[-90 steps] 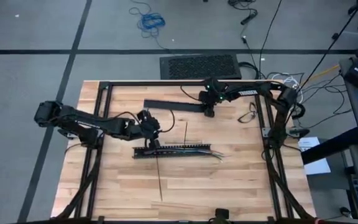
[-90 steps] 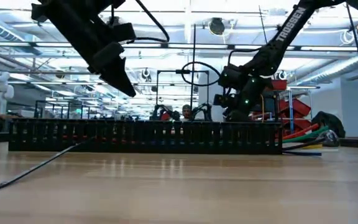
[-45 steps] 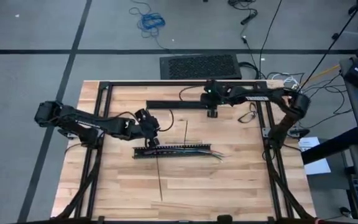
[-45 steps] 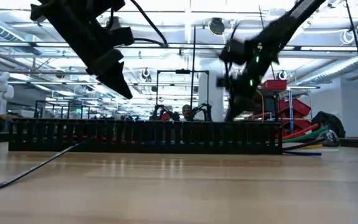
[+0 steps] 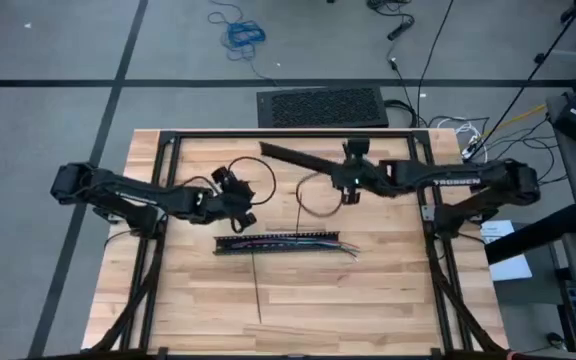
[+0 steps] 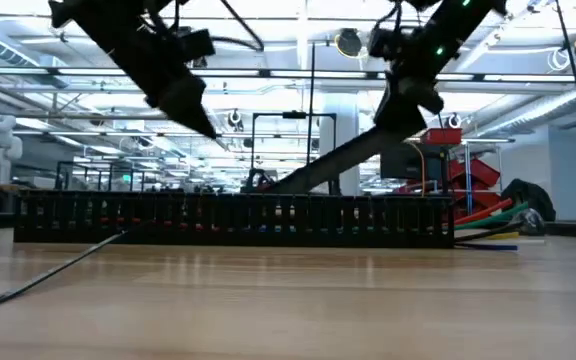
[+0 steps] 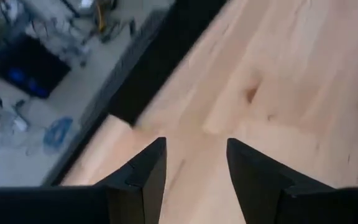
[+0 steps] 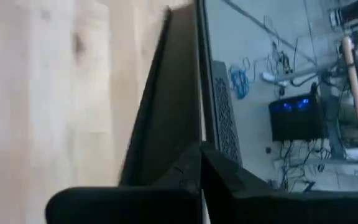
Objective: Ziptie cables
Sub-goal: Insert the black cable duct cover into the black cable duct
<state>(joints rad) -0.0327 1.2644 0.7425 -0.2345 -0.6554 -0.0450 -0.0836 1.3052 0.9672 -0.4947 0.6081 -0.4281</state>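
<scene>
The cables (image 5: 340,246) lie in the long black slotted bar (image 5: 276,243) at mid-table, their coloured ends (image 6: 488,222) sticking out of its right end. A thin black zip tie (image 5: 256,290) lies on the wood from the bar toward the near edge. My left gripper (image 5: 240,210) hangs open above the table just beyond the bar's left end, with nothing but bare wood between its fingers (image 7: 194,146). My right gripper (image 5: 353,188) is far of the bar's right half, shut on a long flat black strip (image 5: 303,158). My right gripper pinches the flat black strip's right end (image 8: 185,146) between its two fingers, coming from above. The strip slants down from the raised held end (image 6: 393,135) toward the table's far left. The slotted bar hides its lower end (image 6: 278,188) in the low view.
A second thin black strip (image 5: 299,212) lies just far of the slotted bar. A black metal frame (image 5: 268,134) runs round the table. A black mat (image 5: 321,105) lies on the floor beyond the far edge. Bare wood (image 5: 368,300) fills the near half.
My right gripper has risen and gone toward the table's right and near side with the flat black strip. The strip lay level on the table before; its held end is now raised and it slants. My left gripper has stayed about where it was, just beyond the slotted bar's left end.
</scene>
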